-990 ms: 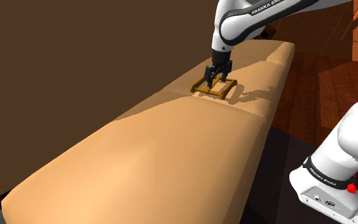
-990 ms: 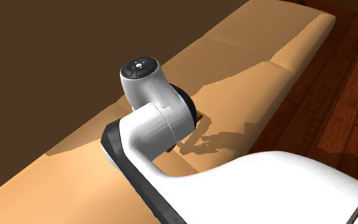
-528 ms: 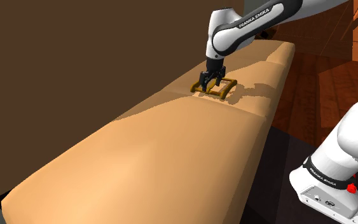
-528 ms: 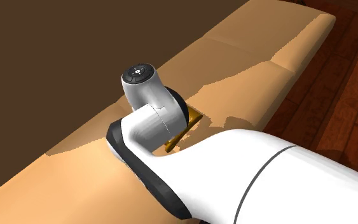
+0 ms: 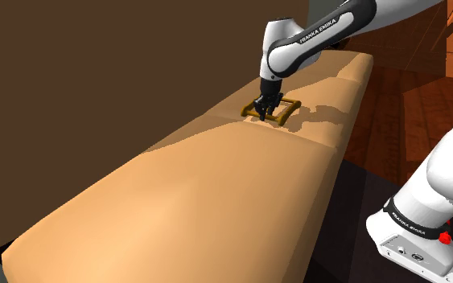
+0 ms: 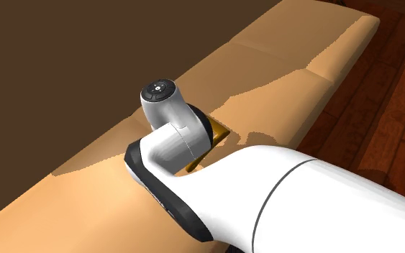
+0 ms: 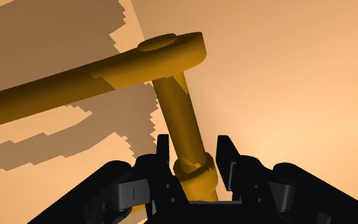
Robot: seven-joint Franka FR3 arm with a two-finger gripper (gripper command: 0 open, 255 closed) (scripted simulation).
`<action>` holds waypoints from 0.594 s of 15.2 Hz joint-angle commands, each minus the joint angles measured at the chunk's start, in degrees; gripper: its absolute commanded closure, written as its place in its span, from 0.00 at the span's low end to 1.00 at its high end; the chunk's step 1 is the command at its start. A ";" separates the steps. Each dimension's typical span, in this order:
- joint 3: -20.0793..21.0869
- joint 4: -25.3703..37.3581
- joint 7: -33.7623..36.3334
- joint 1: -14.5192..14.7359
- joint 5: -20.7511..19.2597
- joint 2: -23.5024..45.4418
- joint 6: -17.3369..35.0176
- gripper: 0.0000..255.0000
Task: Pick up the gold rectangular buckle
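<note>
Gold, close in: a round bar of the gold rectangular buckle (image 7: 179, 108), between the two open black fingers (image 7: 163, 154) of the all-black two-finger gripper (image 7: 195, 151), not yet clasped, with a small collar on the bar right at the fingertips. Straight out beyond the fingertips, the same bar running to a rounded corner and joining a longer gold bar off to one side. Beneath fingers and buckle alike, a smooth tan padded cushion (image 7: 298, 83), crossed by jagged darker shadow patches on the long-bar side. In the shoulder view, fingertips set down toward one end of the frame, the open rectangle lying flat on the cushion top and spreading out past the fingers. Just beside the fingers, a shallow seam across the tan padding. Above the fingers, pointing almost straight down, the white Franka arm with dark joints (image 5: 313, 34). In the second exterior view, one gold corner tucked against the arm's round wrist joint. Behind the fingers, along the cushion's long edge, a flat dark-brown backing (image 5: 96, 80). Well away from the fingers, past the cushion's other edge, a reddish-brown wooden floor (image 5: 393, 88) and the white box stand (image 5: 413, 241).
</note>
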 commanded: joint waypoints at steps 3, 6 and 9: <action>0.00 0.01 0.00 0.00 0.00 0.03 0.04 1.00; -0.02 -0.04 -0.04 -0.02 0.00 0.02 0.07 1.00; -0.02 1.02 -0.18 -0.03 0.17 -1.19 -2.19 1.00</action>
